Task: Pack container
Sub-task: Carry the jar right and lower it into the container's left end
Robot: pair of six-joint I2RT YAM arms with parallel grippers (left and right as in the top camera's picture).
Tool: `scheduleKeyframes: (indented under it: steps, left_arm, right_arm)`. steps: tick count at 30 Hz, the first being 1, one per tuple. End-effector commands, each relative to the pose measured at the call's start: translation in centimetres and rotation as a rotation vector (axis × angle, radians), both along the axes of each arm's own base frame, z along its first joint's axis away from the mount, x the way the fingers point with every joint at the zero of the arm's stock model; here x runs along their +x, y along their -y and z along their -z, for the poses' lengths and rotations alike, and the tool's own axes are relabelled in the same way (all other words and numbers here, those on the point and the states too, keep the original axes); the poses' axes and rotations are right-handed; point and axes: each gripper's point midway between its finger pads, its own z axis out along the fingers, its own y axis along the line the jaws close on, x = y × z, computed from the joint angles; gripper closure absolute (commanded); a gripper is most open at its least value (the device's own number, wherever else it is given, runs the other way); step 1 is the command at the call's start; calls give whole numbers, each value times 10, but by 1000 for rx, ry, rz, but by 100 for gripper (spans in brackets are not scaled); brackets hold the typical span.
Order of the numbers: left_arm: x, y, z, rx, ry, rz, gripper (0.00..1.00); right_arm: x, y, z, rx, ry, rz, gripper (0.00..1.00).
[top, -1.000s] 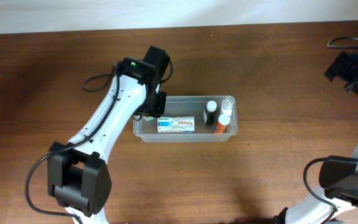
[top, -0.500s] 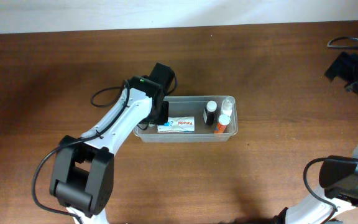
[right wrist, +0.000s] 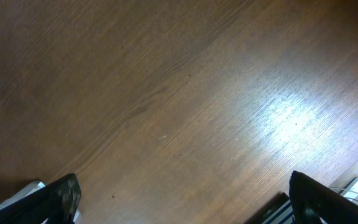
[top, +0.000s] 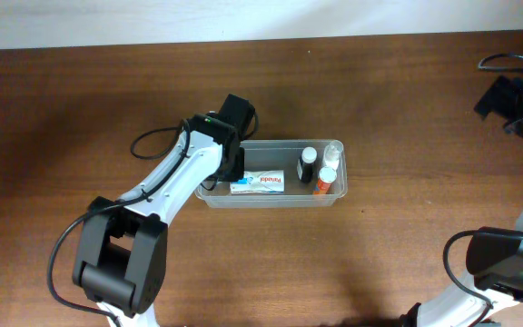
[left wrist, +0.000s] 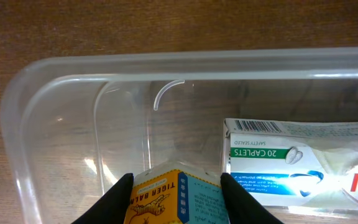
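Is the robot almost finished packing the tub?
Nearly, it seems. Done: the white-and-blue box and three small bottles sit in the container. In hand: the left jaws hold an orange box at its empty end. Left: letting go.
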Motion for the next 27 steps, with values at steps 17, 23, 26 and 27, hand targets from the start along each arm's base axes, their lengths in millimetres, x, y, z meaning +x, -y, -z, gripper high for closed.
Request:
scheduleKeyframes:
  steps: [17, 23, 26, 27]
  left_arm:
    - [1, -1, 29, 28, -41, -21, 62]
    - [-1, 13, 30, -48, -62, -11, 62]
    - [-2, 13, 31, -51, -64, -10, 62]
    - [-2, 14, 31, -55, -65, -10, 62]
  right_arm:
    - [-3, 1, -10, -14, 28, 12, 2]
    - [-3, 1, -10, -14, 28, 12, 2]
    - [-3, 1, -10, -14, 28, 12, 2]
    - [-3, 1, -10, -14, 28, 12, 2]
